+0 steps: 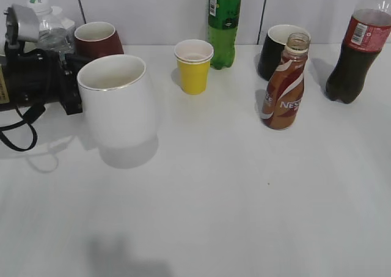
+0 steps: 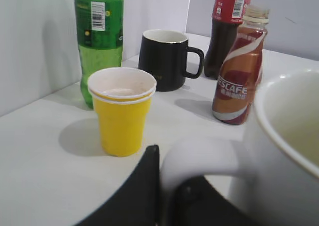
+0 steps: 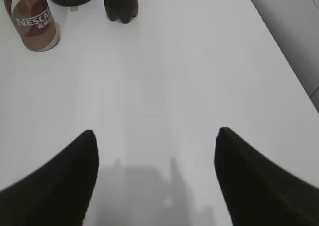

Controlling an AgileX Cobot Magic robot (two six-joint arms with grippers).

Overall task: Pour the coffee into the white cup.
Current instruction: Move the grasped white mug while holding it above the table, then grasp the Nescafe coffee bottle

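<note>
Your left gripper (image 2: pixel 167 186) has its black fingers clamped on the loop handle of the glossy white cup (image 1: pixel 117 99), a big rounded ceramic mug near the counter's left edge. The curvy brown Nescafe bottle (image 1: pixel 285 87) stands uncapped toward the back right, just in front of the black mug (image 1: pixel 278 49) and beside the cola bottle (image 1: pixel 357 48). Your right gripper (image 3: pixel 155 178) is spread wide, holding nothing, over bare white counter (image 3: pixel 174 76) near the right edge.
</note>
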